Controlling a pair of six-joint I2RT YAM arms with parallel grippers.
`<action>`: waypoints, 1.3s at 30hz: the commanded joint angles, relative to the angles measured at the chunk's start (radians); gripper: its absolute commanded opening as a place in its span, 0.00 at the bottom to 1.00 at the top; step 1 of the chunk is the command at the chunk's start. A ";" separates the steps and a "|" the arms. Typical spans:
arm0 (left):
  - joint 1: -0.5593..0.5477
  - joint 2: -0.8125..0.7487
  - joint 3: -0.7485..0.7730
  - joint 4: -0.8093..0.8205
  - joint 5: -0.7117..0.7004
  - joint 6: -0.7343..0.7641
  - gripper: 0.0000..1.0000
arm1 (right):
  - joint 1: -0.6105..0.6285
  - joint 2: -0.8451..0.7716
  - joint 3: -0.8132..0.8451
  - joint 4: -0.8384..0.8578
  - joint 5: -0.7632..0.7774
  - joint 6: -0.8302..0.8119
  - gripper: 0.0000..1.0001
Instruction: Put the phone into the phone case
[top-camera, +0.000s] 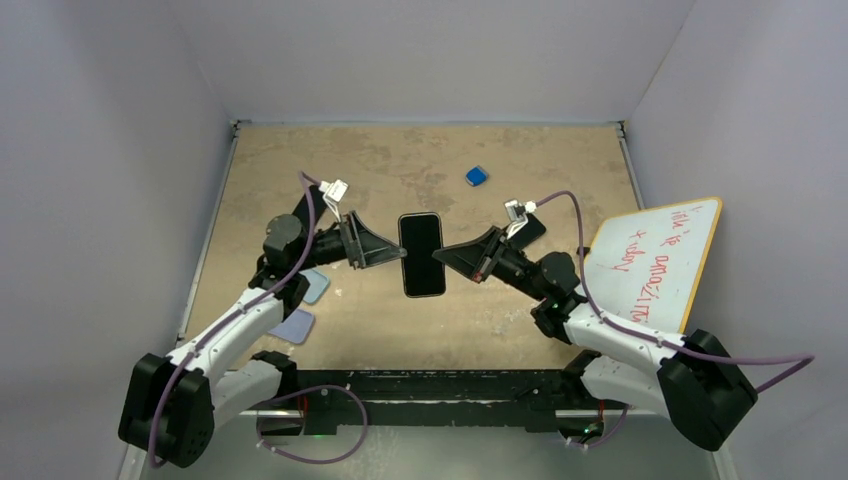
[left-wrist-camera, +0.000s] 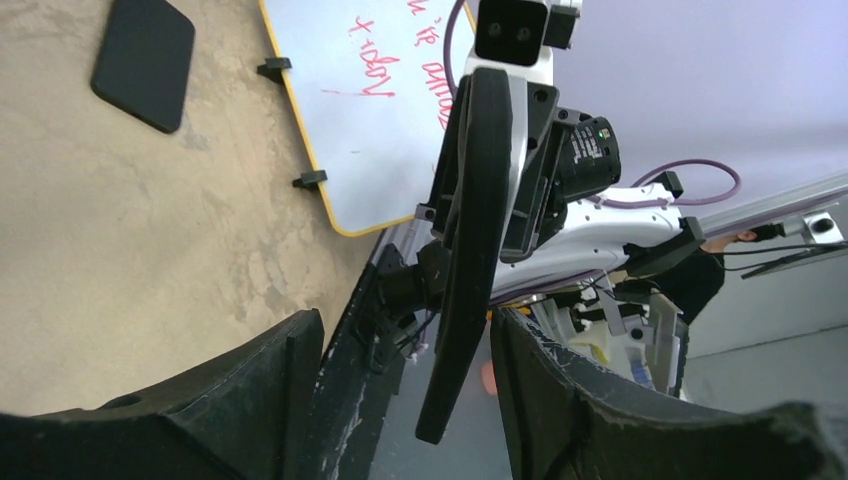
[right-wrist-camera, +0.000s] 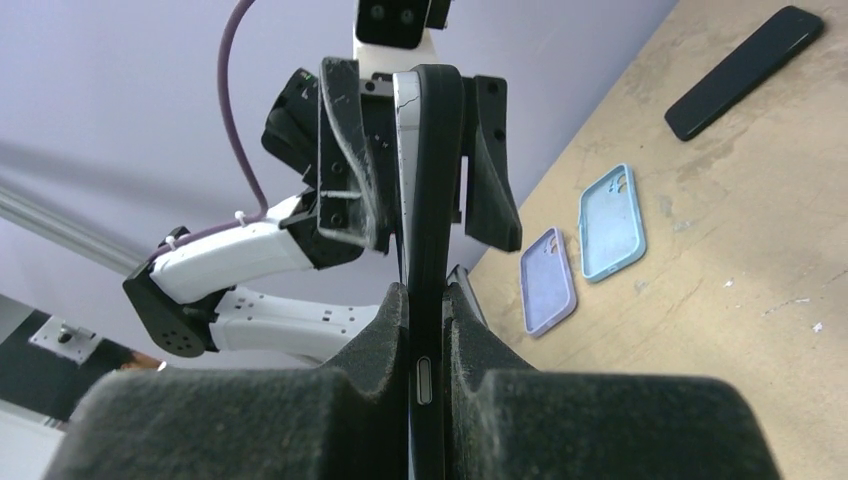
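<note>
Gripping the phone (top-camera: 421, 254) by one long edge, the right end effector (top-camera: 445, 257) held it clamped above the counter (top-camera: 420, 160), likely to steady it, while the left end effector (top-camera: 400, 252) straddled the opposite edge, jaws apart, apparently not touching.

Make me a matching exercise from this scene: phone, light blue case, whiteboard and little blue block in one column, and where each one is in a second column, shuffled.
Things
1. phone
2. light blue case
3. whiteboard
4. blue block

Places
A. alone on the far part of the table
B. up off the table, clamped in the right gripper
C. at the right side, red writing on it
D. lying flat beside the purple case

Pairs: 1-B, 2-D, 3-C, 4-A
</note>
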 joint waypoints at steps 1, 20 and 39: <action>-0.064 0.033 -0.009 0.135 -0.022 -0.042 0.64 | 0.002 -0.013 0.059 0.081 0.089 0.001 0.00; -0.122 0.041 0.049 0.026 -0.008 0.203 0.00 | 0.000 -0.076 0.102 -0.162 -0.021 -0.135 0.45; -0.143 0.008 0.054 -0.048 0.162 0.464 0.00 | -0.044 -0.001 0.440 -0.588 -0.286 -0.371 0.86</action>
